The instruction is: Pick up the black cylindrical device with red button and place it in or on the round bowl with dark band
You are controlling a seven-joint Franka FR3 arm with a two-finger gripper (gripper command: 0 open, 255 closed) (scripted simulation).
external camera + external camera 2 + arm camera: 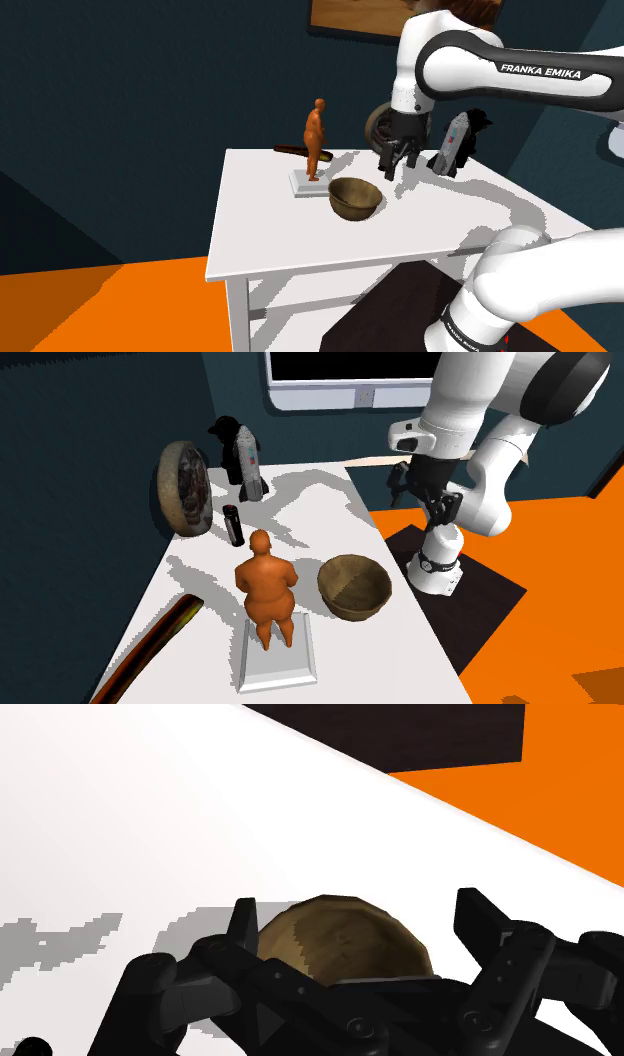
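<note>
wrist view: tool [360, 919] spread, empty — upright black cylinder [232, 525] could topple if the approach clips it.

— What do we have on the white table [320, 522]?
— We see an orange figurine [268, 587] of a person, upright on a pale square base [278, 657]. A long dark stick [150, 647] lies near it at the table's edge.
— And further back?
— We make out a round brown disc [183, 487] propped on its rim, with a grey bottle-like thing [249, 464] upright near it and a black shape [225, 437] just behind that. We also note the orange floor [540, 632].
</note>
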